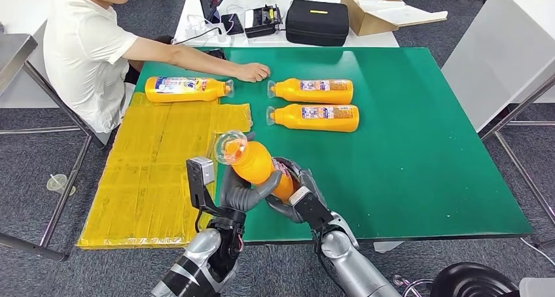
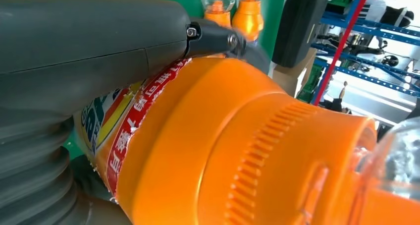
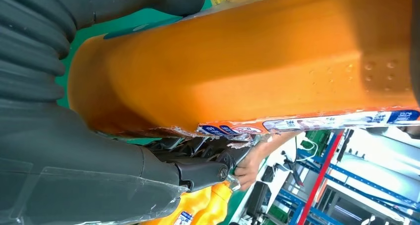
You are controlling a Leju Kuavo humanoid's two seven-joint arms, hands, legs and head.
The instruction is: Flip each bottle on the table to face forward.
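Note:
An orange bottle [image 1: 256,162] with a clear cap is lifted above the near edge of the green table [image 1: 419,159], tilted with its cap up and to the left. My left hand [image 1: 243,191] grips it from below near the neck, and my right hand [image 1: 300,193] holds its lower body. The left wrist view shows the bottle [image 2: 237,150] close up with its red label band. Its plain orange side [image 3: 257,66] shows in the right wrist view. Three more orange bottles lie on their sides farther back: one [image 1: 187,88] on the left and two [image 1: 312,90] [image 1: 314,117] at the middle.
A seated person in a white shirt rests a hand [image 1: 252,71] on the table between the far bottles. A yellow mat [image 1: 157,173] covers the table's left part. A black case [image 1: 317,22] and a cardboard box [image 1: 373,8] stand on a white table behind.

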